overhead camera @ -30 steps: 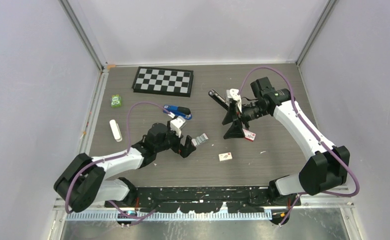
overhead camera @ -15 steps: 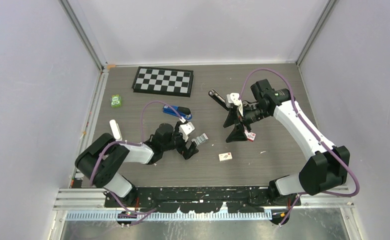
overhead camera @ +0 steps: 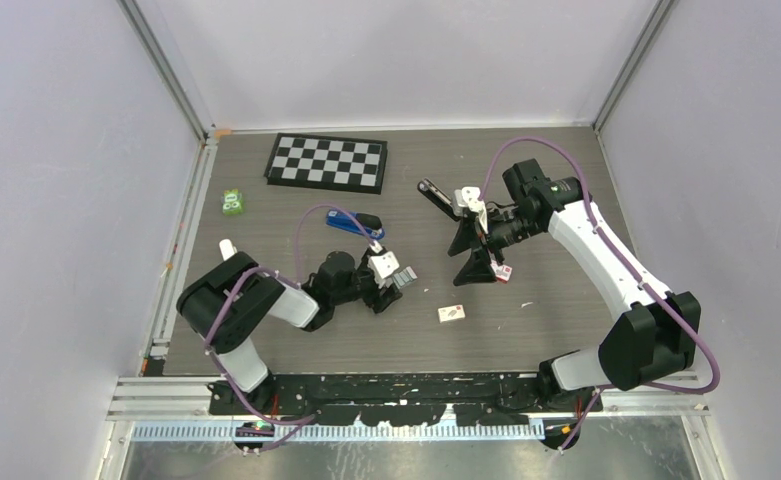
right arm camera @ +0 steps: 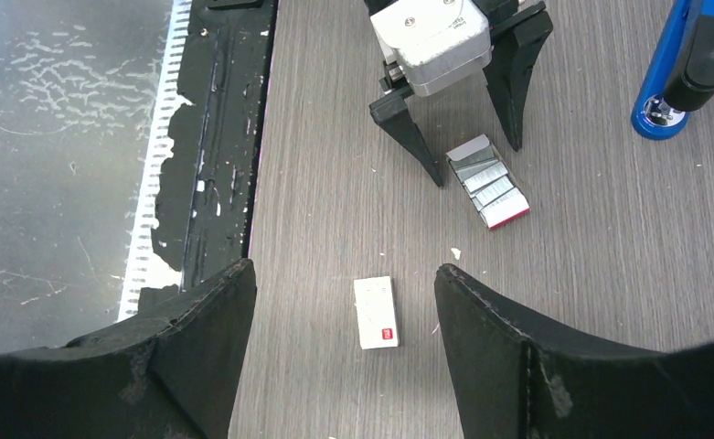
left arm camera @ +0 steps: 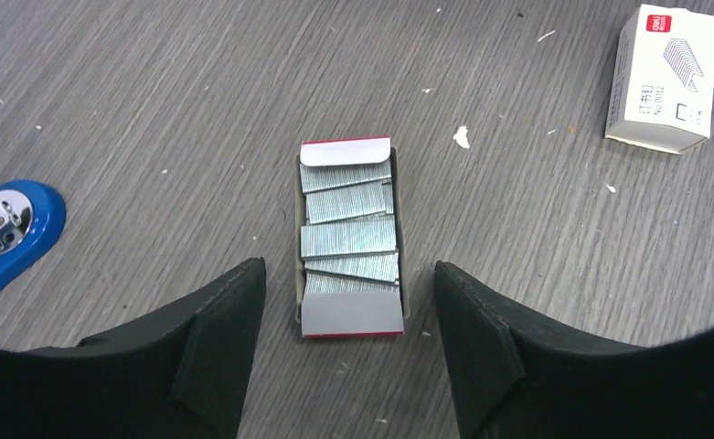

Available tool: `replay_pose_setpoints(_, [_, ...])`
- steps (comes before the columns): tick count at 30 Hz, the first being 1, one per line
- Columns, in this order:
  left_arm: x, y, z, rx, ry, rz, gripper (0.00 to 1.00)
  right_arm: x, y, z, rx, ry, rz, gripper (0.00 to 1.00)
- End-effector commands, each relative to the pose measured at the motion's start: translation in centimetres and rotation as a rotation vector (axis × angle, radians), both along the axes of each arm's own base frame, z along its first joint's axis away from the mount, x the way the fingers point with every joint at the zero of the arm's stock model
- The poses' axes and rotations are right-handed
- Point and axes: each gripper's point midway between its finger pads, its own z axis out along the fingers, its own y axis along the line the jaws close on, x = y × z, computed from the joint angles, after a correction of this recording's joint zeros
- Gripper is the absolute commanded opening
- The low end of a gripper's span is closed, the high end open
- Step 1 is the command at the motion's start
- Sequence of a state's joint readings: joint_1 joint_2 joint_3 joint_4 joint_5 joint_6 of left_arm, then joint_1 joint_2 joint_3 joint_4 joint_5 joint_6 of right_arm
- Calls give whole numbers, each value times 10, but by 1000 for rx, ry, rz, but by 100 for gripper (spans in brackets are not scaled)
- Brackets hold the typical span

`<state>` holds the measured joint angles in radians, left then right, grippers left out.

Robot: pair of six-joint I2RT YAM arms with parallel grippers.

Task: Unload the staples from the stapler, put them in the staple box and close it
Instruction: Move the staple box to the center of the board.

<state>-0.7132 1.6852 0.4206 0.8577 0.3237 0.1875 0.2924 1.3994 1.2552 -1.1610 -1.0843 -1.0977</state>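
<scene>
The blue stapler (left arm camera: 10, 240), black on top with a metal plate at its rounded nose, lies on the tabletop (left arm camera: 152, 110) just beyond the left tool (left arm camera: 348, 270). That tool stands wide astride an open staple box (left arm camera: 348, 240) without touching it. The right tool (right arm camera: 344, 270) hangs wide and empty.

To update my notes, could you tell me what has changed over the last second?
The left gripper slid right, its open jaws now straddling the open staple tray without touching it, and its arm folded in. Nothing was gripped. The right gripper, blue stapler and white staple box hardly moved.
</scene>
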Motion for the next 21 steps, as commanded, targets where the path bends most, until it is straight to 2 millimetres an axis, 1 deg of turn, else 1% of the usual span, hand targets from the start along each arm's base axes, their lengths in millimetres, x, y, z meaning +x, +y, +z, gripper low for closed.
replay_pose_setpoints(1, [14, -11, 13, -13, -103, -15, 66, 3, 1, 12, 22, -36, 8, 76])
replay_pose_setpoints(5, [13, -13, 7, 3, -99, -21, 64, 3, 0, 12, 20, -39, 7, 76])
replay_pose_setpoints(13, [13, -17, -2, 33, -105, -26, 63, 4, -2, 12, 17, -42, 1, 76])
replay_pose_setpoints(17, [12, -18, -4, 37, -103, -27, 59, 5, -3, 11, 15, -42, -3, 76])
replay_pose_setpoints(21, [10, -17, -4, 40, -96, -30, 51, 7, -6, 7, -6, -54, -2, 76])
